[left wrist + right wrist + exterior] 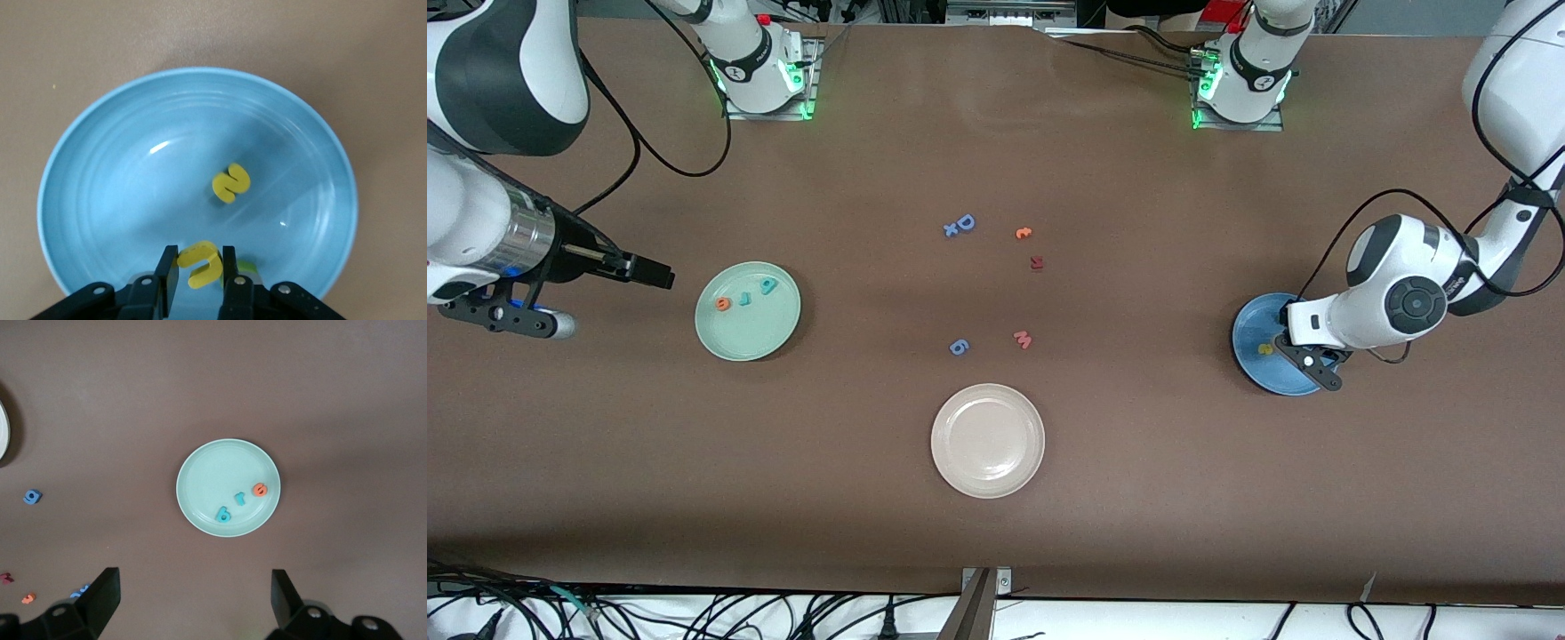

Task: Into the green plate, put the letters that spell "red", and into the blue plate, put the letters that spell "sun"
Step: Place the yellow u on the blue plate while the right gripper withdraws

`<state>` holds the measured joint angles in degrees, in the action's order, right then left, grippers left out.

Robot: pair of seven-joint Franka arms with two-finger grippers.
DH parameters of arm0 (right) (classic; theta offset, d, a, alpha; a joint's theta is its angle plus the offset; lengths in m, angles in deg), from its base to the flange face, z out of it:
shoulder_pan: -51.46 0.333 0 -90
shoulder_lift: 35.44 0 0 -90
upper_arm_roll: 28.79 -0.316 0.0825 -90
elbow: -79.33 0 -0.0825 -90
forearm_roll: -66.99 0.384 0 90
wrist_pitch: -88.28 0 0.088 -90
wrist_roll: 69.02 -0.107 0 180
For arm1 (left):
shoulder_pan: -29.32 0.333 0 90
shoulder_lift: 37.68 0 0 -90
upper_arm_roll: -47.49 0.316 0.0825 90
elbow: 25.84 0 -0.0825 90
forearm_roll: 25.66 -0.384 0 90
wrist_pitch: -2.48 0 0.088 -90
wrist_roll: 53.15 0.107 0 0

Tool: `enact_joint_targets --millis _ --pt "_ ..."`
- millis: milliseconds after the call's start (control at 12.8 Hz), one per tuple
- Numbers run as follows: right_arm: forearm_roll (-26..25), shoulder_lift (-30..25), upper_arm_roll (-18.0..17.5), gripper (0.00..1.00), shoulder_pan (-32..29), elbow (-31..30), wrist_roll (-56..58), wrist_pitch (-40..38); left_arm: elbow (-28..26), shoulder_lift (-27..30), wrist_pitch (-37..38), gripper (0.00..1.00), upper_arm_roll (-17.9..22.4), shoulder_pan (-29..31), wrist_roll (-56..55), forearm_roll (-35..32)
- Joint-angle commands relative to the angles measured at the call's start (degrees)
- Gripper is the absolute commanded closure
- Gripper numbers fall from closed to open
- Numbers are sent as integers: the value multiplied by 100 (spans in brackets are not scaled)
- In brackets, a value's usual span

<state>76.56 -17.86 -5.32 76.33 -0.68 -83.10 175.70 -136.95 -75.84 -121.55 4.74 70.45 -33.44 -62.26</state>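
Note:
My left gripper (198,257) hangs low over the blue plate (100,200), shut on the yellow u (200,261). The yellow s (230,182) lies in the middle of that plate. A bit of the olive-green n (248,267) shows past one finger. In the front view the left gripper (1303,356) covers part of the blue plate (1249,333). The green plate (747,333) holds the orange e (723,303), teal r (744,299) and teal d (767,285). My right gripper (660,274) waits open and empty over the table beside the green plate (207,480).
A cream-white plate (987,440) sits near the front camera at mid-table. Loose letters lie in the middle: blue D (964,223), an orange letter (1023,233), a dark red letter (1036,262), pink M (1023,339), blue 6 (959,347).

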Motion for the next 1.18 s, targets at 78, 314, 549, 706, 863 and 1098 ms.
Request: enact_joint_targets --millis 78,314,549,706,863,1098 --pt "-436 45 -1560 0 -1366 179 38 82 150 -157 -60 1 22 -52 148 -234" --pt "-1008 45 -2644 0 -2379 179 46 82 150 -34 10 0 -48 -61 262 -207" --pt "-1177 27 -2831 0 -2540 179 46 21 142 360 247 0 -240 -34 262 -50" --pt "-1124 -139 -2962 0 -2566 179 20 -154 246 712 580 0 -496 -34 218 458" --pt "-1115 -227 -2963 0 -2644 179 72 -173 876 766 1315 0 -890 -130 61 1056" --pt "-1045 -201 -2954 0 -2803 179 29 -173 1923 766 2512 0 -954 -727 -746 1102"
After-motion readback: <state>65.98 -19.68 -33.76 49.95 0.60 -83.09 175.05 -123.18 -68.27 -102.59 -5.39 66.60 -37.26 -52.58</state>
